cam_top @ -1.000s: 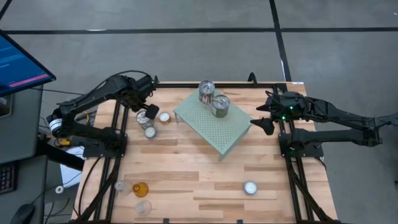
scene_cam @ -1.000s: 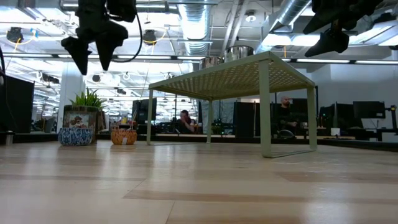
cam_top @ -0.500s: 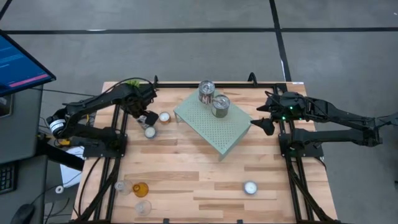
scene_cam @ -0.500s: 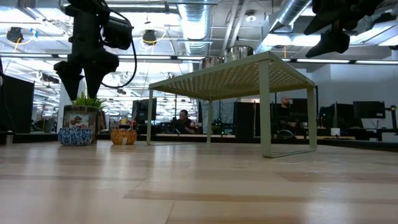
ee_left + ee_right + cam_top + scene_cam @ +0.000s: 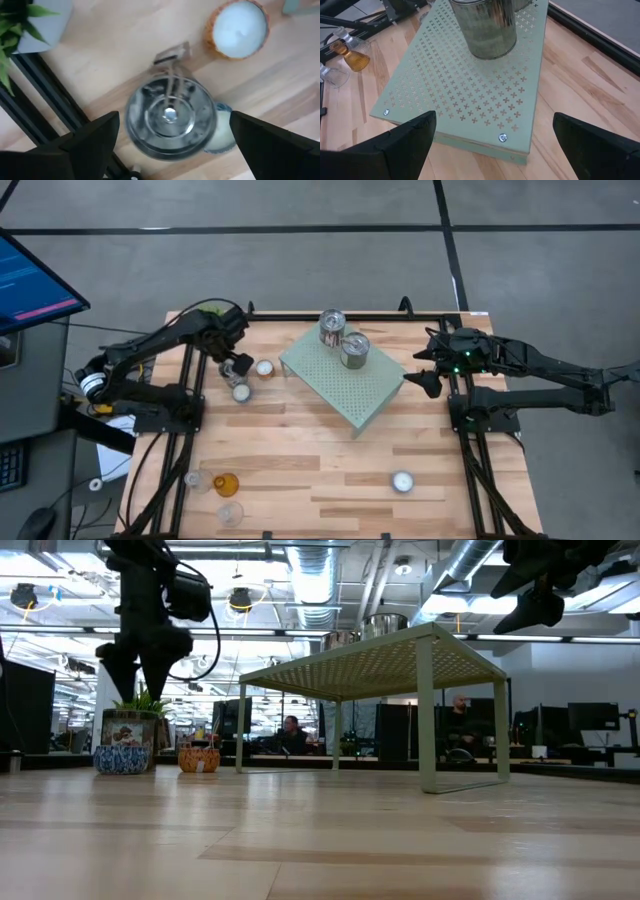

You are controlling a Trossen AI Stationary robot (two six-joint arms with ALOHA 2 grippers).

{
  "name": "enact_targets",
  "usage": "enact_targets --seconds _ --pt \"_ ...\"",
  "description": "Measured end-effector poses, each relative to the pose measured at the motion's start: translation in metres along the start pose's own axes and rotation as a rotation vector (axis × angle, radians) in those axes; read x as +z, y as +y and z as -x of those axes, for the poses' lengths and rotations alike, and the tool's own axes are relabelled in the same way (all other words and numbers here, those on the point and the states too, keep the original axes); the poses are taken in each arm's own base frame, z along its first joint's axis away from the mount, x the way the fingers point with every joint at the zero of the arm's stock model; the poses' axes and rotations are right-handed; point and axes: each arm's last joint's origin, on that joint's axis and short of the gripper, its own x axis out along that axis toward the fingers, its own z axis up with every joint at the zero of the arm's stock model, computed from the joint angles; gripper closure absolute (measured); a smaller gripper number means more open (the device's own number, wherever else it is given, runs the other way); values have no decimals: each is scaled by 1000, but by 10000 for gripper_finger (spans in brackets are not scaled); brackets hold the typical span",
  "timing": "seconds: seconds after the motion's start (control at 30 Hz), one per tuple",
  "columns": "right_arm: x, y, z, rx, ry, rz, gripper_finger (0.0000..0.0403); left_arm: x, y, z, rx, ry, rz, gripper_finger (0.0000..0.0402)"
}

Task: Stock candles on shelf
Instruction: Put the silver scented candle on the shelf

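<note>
A silver tin (image 5: 170,117) stands on the wooden table near its far left, also in the high view (image 5: 238,366). My left gripper (image 5: 170,150) is open above it, one finger on each side and apart from it; the high view shows the gripper too (image 5: 231,361). A white candle in a brown holder (image 5: 264,368) and a tealight (image 5: 241,391) stand beside the tin. The mint-green shelf (image 5: 350,385) carries two silver tins (image 5: 332,326) (image 5: 355,349). My right gripper (image 5: 428,380) is open and empty, raised by the shelf's right end.
A potted plant (image 5: 20,22) stands at the table's far left corner, close to the left arm. Two clear glass holders (image 5: 197,480) (image 5: 230,513) and an amber one (image 5: 226,483) stand at the near left. A tealight (image 5: 402,481) sits near the front right.
My left gripper has come down toward the silver tin at the far left and now hangs low over it. The tin and the other candles stay where they were.
</note>
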Motion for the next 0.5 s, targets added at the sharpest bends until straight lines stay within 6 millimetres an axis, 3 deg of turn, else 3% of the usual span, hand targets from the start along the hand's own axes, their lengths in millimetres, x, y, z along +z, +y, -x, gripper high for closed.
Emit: enact_targets --seconds 0.33,0.5 --pt "0 0 0 0 -1 0 13 5 4 0 -22 -33 -4 23" --pt "0 0 0 0 0 0 13 -2 6 -13 -9 9 -8 23"
